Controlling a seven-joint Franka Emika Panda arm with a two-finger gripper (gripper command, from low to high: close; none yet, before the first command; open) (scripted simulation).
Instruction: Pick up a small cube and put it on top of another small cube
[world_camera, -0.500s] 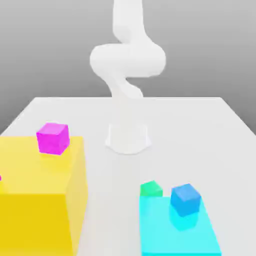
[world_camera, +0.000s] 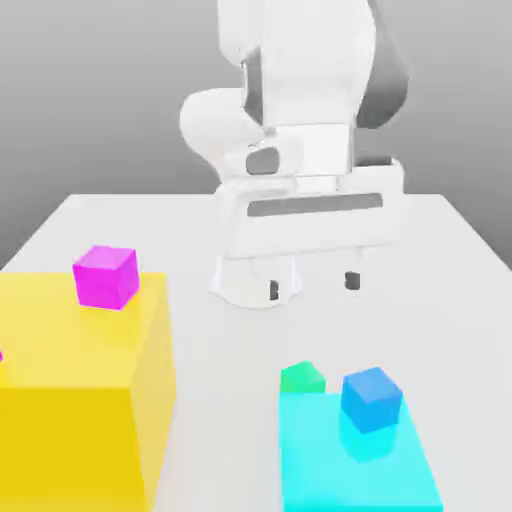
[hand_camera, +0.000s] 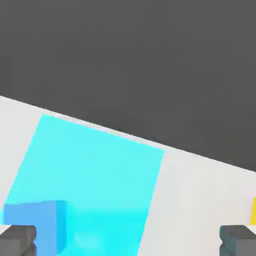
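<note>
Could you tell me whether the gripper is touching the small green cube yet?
Apart. The exterior view shows the gripper hanging open well above and behind the green cube, with bare table between them.

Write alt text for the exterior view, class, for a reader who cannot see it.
A white robot arm's open hand hangs above a white table, holding nothing. Nearer the camera, a blue cube sits on a flat cyan block with the small green cube at its far corner; a magenta cube tops a yellow block on the exterior view's left.
</note>
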